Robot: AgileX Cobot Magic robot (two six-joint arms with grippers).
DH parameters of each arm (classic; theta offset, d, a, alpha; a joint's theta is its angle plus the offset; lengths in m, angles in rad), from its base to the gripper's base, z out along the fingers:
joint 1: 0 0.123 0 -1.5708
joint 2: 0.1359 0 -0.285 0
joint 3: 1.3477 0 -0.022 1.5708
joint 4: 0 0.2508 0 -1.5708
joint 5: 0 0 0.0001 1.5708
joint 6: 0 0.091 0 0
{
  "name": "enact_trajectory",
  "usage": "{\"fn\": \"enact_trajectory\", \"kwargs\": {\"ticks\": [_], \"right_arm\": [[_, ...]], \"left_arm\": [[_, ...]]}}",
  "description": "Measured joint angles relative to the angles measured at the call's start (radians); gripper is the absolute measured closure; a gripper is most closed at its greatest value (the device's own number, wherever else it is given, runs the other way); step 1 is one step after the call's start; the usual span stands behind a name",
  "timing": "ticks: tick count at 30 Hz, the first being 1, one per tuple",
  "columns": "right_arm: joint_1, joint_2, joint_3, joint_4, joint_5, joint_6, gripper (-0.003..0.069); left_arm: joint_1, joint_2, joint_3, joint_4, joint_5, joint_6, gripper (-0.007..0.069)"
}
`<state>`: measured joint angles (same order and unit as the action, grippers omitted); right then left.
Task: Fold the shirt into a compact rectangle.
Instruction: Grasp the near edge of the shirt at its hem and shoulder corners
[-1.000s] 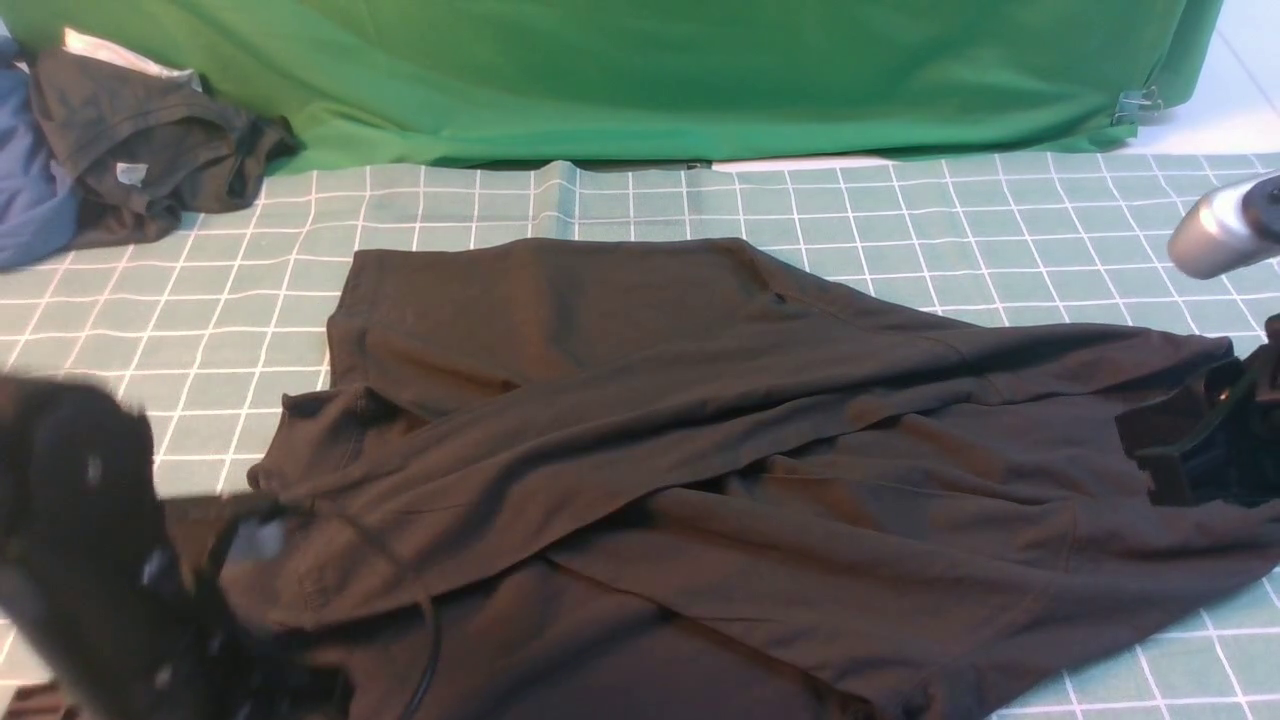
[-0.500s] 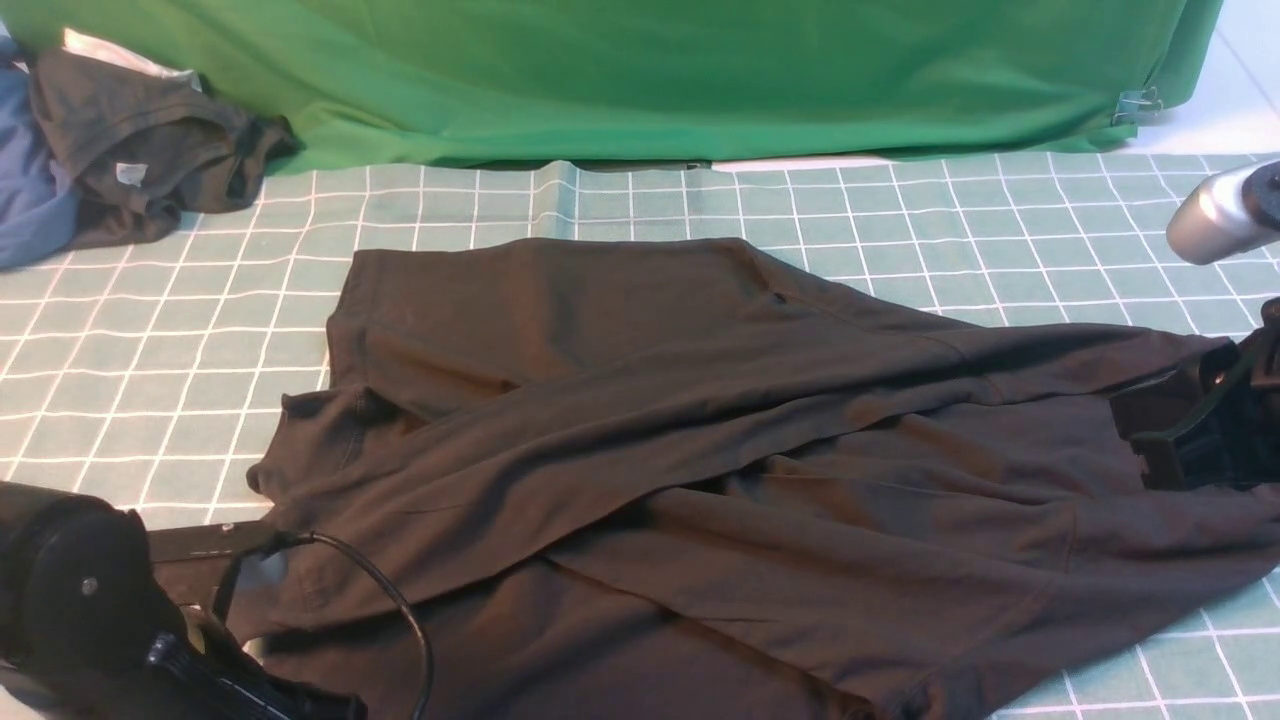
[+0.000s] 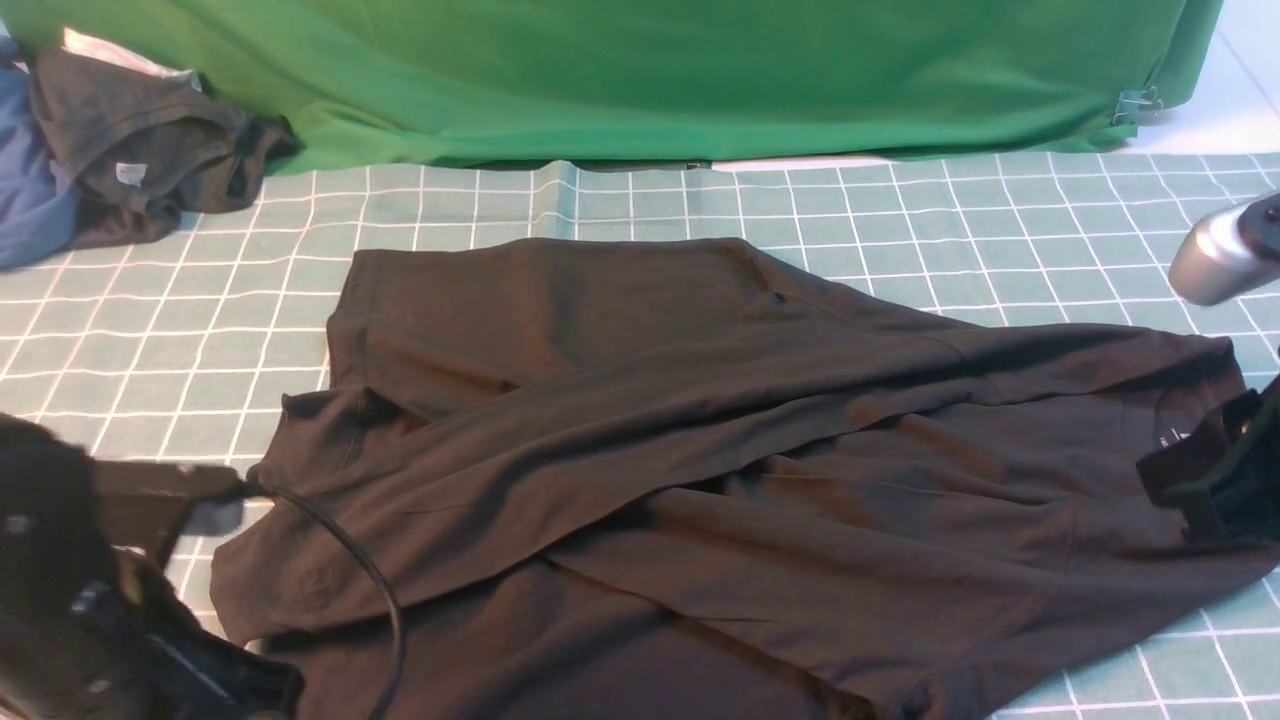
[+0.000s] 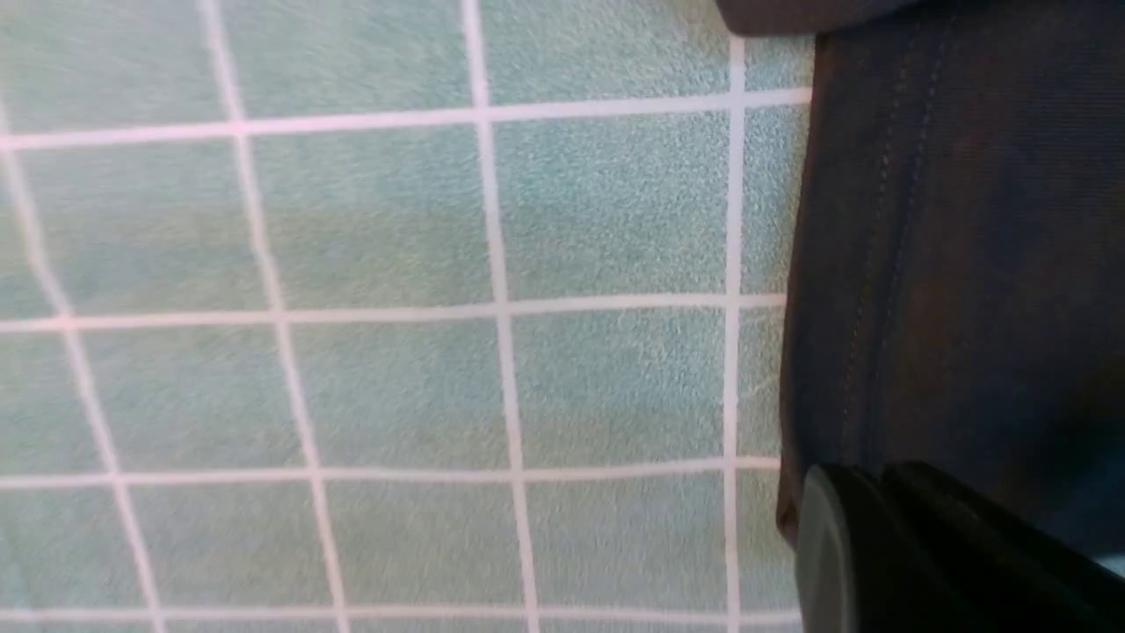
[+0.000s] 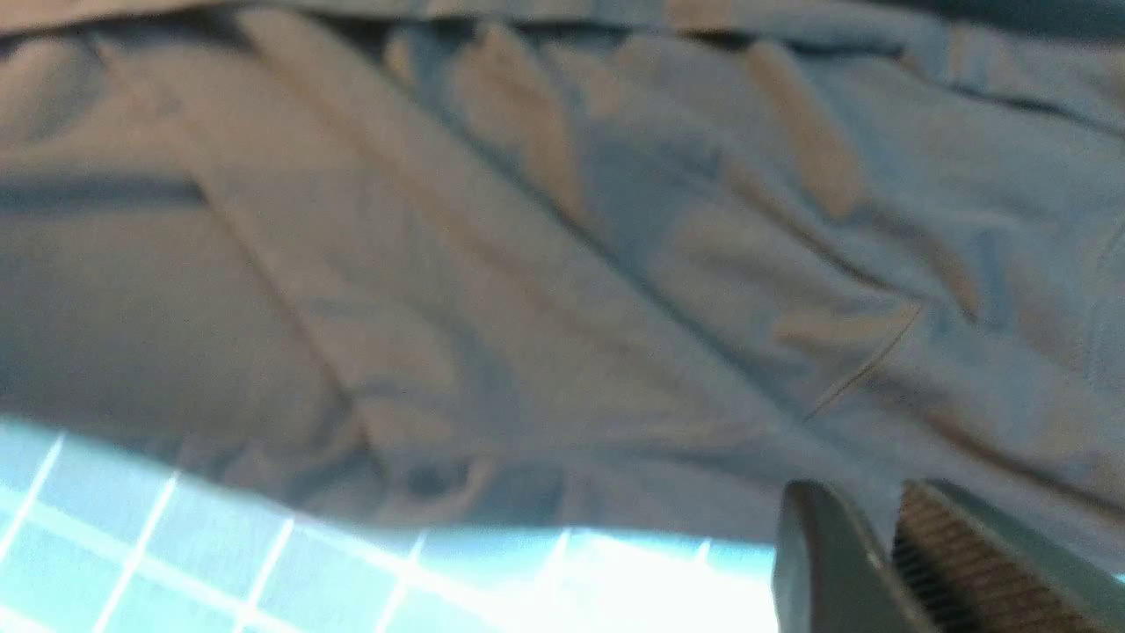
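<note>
The black shirt (image 3: pixel 700 420) lies spread and partly folded over itself across the middle of the table, printed side hidden. My left gripper (image 3: pixel 235 490) is at its left edge, a little above the table, and is blurred. In the left wrist view the gripper (image 4: pixel 866 479) is shut, fingers pressed together beside the stitched hem (image 4: pixel 949 246), with no cloth seen between them. My right gripper (image 3: pixel 1165 480) hovers over the shirt's right end, beside small white neck lettering (image 3: pixel 1166 440). Its jaws (image 5: pixel 870 497) stand a narrow gap apart in front of the wrinkled cloth (image 5: pixel 527 264).
A crumpled dark garment (image 3: pixel 150 150) and blue cloth (image 3: pixel 30 200) are piled at the back left. A green backdrop (image 3: pixel 650 70) closes the far side. The checked table cover (image 3: pixel 150 330) shows around the shirt. A black cable (image 3: pixel 370 580) loops over the shirt's near left corner.
My left gripper has shut and shifted left and away from me along the shirt's edge. The right gripper slid right and nearer, uncovering the neck lettering. The shirt lies as before.
</note>
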<state>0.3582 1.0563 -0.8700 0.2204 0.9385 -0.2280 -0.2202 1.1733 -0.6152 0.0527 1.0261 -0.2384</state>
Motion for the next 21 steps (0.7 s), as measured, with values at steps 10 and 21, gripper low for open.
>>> {"fn": "enact_trajectory", "kwargs": {"ticks": [10,21], "right_arm": [[0.0,0.083,0.016,0.1,0.069,-0.095,0.041],[0.0,0.085,0.016,0.111,0.014,-0.096,0.0394]], "left_arm": [[0.0,-0.073,0.0,-0.099,0.02,-0.01,0.0589],[0.0,0.154,0.08,-0.079,-0.141,0.058,0.0197]]}}
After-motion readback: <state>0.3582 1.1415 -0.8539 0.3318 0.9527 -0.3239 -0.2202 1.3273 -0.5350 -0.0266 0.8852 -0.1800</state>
